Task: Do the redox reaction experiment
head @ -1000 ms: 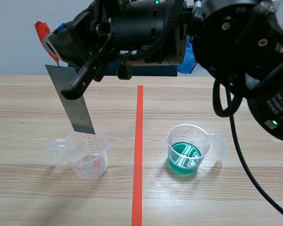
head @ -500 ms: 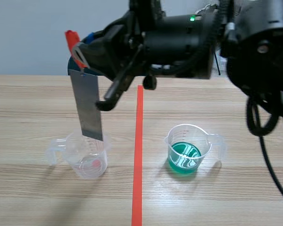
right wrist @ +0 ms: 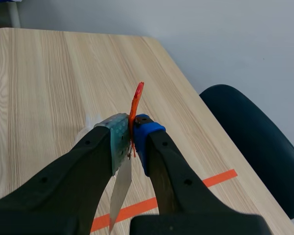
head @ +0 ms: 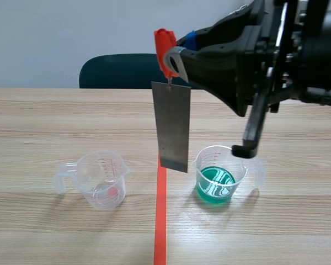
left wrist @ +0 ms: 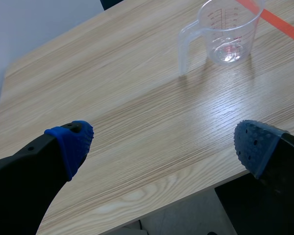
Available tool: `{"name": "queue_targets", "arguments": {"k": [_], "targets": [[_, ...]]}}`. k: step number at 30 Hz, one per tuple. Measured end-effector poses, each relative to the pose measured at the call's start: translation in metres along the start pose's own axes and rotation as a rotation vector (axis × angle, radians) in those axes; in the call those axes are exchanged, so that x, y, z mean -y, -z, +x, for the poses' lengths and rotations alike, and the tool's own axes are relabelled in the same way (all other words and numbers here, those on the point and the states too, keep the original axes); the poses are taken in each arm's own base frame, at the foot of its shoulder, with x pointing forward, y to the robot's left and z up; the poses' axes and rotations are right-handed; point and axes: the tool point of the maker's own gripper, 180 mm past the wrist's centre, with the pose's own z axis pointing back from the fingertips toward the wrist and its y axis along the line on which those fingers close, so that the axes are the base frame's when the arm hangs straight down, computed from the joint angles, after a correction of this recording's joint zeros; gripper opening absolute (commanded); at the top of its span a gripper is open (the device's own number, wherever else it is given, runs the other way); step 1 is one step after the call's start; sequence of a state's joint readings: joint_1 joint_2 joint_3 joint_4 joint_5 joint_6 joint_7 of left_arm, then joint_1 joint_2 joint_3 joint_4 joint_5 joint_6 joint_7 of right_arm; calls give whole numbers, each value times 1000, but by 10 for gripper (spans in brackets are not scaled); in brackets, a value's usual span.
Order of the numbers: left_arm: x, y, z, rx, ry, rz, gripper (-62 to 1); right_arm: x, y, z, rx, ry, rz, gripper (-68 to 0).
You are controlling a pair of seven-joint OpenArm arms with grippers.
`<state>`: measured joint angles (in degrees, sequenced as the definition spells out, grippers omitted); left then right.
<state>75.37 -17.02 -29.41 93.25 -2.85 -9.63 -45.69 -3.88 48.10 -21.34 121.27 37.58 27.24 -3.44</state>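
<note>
A grey metal strip [head: 172, 126] hangs from a red clip [head: 164, 49]. My right gripper [head: 179, 55], raised at mid-table, is shut on that clip [right wrist: 135, 105]; the strip [right wrist: 119, 193] dangles below its fingers. The strip's lower end hovers over the red tape line, just left of a clear beaker of green liquid [head: 216, 174]. A second clear beaker [head: 101, 178], nearly empty, stands at the left and shows ahead of my left gripper [left wrist: 164, 147] as well [left wrist: 227, 32]. My left gripper is open over the table's near left edge, holding nothing.
A dark blue chair [head: 118, 70] stands behind the table's far edge. In the left wrist view the table's edge [left wrist: 152, 215] runs close under the fingers. The right arm's black body [head: 281, 49] fills the upper right of the scene.
My right gripper has carried the clip and strip rightward, from above the left beaker to the tape line beside the green beaker. The beakers have not moved.
</note>
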Motion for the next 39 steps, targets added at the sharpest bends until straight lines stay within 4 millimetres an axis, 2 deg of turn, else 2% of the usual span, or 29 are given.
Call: {"name": "queue_targets", "arguments": {"k": [8,17,27,39], "targets": [[0,0,0,0,-1,1,6,15,-27,-8,-45,20,-49,-669],[0,0,0,1,-2,2,6,32,-43,-11,-71,6,-105,-669],[0,0,0,1,-2,2,6,48,-53,-34,-105,46,-156,-669],[0,0,0,1,-2,2,6,51,-56,-41,-129,27,-162,-669]]}}
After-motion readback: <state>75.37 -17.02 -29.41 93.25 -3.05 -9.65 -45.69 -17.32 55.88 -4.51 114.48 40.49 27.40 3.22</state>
